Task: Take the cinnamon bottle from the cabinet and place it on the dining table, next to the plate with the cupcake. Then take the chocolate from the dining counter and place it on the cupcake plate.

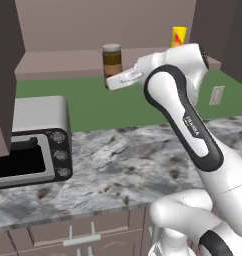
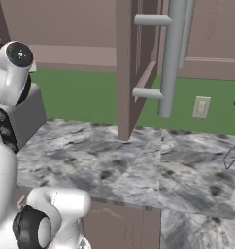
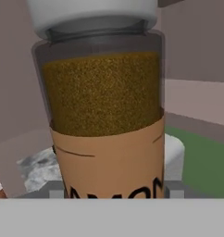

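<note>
The cinnamon bottle [image 1: 112,56], a brown jar with a pale grey lid and a tan label, is upright at the front edge of the cabinet shelf [image 1: 58,62]. My gripper [image 1: 114,80] reaches in from the right and is shut on the jar's lower part. In the hand view the cinnamon bottle [image 3: 104,106] looms very close, with the gripper [image 3: 114,190] across the bottom of the view. The cabinet's back wall [image 1: 93,22] is mauve-brown. The dining table, plate, cupcake and chocolate are out of view.
A yellow container [image 1: 179,36] stands further right on the shelf. A silver toaster oven [image 1: 35,142] sits at the left on the marble counter [image 1: 128,160]. An open cabinet door [image 2: 126,68] with a long metal handle [image 2: 172,58] hangs right of the arm. Drawers [image 1: 78,235] lie below.
</note>
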You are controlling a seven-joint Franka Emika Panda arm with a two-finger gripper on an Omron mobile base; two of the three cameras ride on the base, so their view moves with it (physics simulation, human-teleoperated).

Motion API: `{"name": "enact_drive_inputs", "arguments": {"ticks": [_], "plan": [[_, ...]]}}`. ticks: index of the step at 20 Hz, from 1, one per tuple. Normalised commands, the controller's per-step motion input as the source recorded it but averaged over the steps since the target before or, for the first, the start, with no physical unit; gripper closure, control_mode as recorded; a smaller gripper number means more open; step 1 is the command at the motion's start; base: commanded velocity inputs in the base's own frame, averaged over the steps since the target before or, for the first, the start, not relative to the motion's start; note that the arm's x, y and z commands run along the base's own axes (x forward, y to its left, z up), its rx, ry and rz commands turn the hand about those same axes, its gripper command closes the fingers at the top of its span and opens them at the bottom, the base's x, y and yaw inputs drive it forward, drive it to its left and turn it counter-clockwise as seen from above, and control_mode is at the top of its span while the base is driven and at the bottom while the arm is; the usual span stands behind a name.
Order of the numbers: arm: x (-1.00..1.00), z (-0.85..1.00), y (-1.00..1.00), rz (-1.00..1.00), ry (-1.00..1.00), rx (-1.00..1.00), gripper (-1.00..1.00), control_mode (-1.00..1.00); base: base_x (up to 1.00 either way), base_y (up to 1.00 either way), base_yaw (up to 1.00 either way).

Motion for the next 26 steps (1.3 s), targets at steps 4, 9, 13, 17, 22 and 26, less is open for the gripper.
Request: {"name": "enact_drive_inputs", "arguments": {"ticks": [4,9,13,17,22,26], "plan": [[-0.39,-0.29,-0.32,-0.12,0.0,0.0,1.0,-1.0,0.0,0.0,0.0],[-0.33,-0.28,-0.33,-0.05,0.0,0.0,1.0,-1.0,0.0,0.0,0.0],[-0.29,-0.2,-0.27,-0.03,0.0,0.0,1.0,-1.0,0.0,0.0,0.0],[-0.07,-0.02,-0.02,0.0,0.0,0.0,1.0,-1.0,0.0,0.0,0.0],[0.0,0.0,0.0,0.0,0.0,0.0,1.0,-1.0,0.0,0.0,0.0],[0.0,0.0,0.0,0.0,0.0,0.0,1.0,-1.0,0.0,0.0,0.0]]}}
